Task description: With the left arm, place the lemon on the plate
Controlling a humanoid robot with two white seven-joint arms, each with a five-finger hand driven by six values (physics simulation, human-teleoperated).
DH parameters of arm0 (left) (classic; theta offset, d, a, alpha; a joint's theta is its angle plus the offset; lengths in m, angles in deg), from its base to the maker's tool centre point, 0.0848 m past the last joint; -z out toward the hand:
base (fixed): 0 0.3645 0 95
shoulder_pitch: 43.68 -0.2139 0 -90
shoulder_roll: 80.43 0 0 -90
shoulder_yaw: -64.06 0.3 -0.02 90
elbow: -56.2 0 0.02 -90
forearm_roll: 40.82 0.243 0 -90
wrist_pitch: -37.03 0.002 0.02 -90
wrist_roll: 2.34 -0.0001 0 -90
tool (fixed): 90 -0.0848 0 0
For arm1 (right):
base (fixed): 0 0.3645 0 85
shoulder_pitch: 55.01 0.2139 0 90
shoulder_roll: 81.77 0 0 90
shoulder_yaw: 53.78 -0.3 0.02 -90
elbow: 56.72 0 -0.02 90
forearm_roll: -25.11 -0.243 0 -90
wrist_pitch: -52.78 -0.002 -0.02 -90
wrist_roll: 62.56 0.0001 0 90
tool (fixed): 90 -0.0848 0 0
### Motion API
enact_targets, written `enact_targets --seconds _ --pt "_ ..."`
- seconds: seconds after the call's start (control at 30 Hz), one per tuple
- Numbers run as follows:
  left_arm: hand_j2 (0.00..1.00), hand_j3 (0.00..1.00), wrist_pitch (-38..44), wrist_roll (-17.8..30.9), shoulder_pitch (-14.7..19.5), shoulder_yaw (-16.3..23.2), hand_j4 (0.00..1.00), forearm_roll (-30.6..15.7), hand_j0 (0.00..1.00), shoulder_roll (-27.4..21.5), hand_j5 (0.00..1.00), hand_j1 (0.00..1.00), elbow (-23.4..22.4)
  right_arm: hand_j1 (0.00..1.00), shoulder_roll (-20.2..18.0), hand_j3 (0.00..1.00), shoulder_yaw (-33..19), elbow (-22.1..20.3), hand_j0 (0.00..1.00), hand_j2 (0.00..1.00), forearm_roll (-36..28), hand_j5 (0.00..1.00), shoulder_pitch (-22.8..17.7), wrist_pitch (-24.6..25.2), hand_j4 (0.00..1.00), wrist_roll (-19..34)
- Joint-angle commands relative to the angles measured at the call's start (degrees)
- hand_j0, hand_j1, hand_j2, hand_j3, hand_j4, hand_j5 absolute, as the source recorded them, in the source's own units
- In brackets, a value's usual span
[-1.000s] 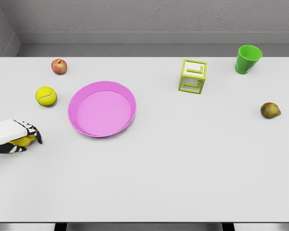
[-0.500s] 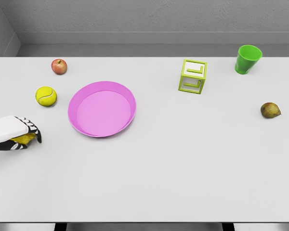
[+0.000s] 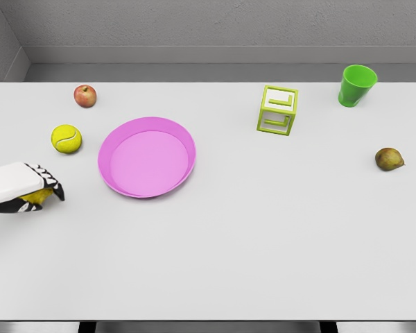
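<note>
My left hand [image 3: 29, 190] sits at the table's left edge, left of the pink plate [image 3: 147, 157]. Its black-tipped fingers are curled over the yellow lemon [image 3: 36, 197], of which only a small part shows under the palm. The hand and lemon are a short way above the table. The plate lies flat with nothing on it, about a hand's width to the right of my fingers. My right arm is out of view.
A tennis ball [image 3: 66, 139] lies just behind my left hand, and a red apple [image 3: 85, 96] farther back. A green open-frame cube [image 3: 277, 110], a green cup [image 3: 356, 85] and a brownish pear [image 3: 389, 159] stand on the right side.
My left hand has risen slightly and shifted a little to the right with the lemon held under it. Nothing else moved.
</note>
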Motion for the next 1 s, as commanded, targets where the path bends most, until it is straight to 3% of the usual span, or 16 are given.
enact_targets --seconds 0.0,0.07,0.5,0.97 --pt "0.72 0.72 0.15 -0.02 0.00 0.08 0.72 -0.31 0.72 -0.07 0.72 0.72 0.06 1.00 0.00 1.00 0.00 0.01 1.00 1.00 -0.02 1.00 0.00 -0.04 1.00 0.00" --pt "0.78 0.78 0.15 -0.02 -0.09 0.08 0.78 -0.13 0.78 -0.15 0.78 0.78 -0.03 1.00 0.00 1.00 0.00 0.01 1.00 1.00 -0.02 1.00 0.00 -0.04 1.00 0.00" --pt "0.94 0.94 0.15 -0.02 -0.18 0.26 0.94 0.04 0.94 -1.03 0.94 0.94 -0.73 1.00 0.00 1.00 0.00 0.01 1.00 1.00 -0.02 1.00 0.00 -0.04 1.00 0.00" --pt "0.96 0.96 0.15 -0.02 0.79 0.61 0.96 0.22 0.96 0.37 0.96 0.96 -0.82 1.00 0.00 1.00 0.00 0.01 1.00 1.00 -0.02 1.00 0.00 -0.04 1.00 0.00"
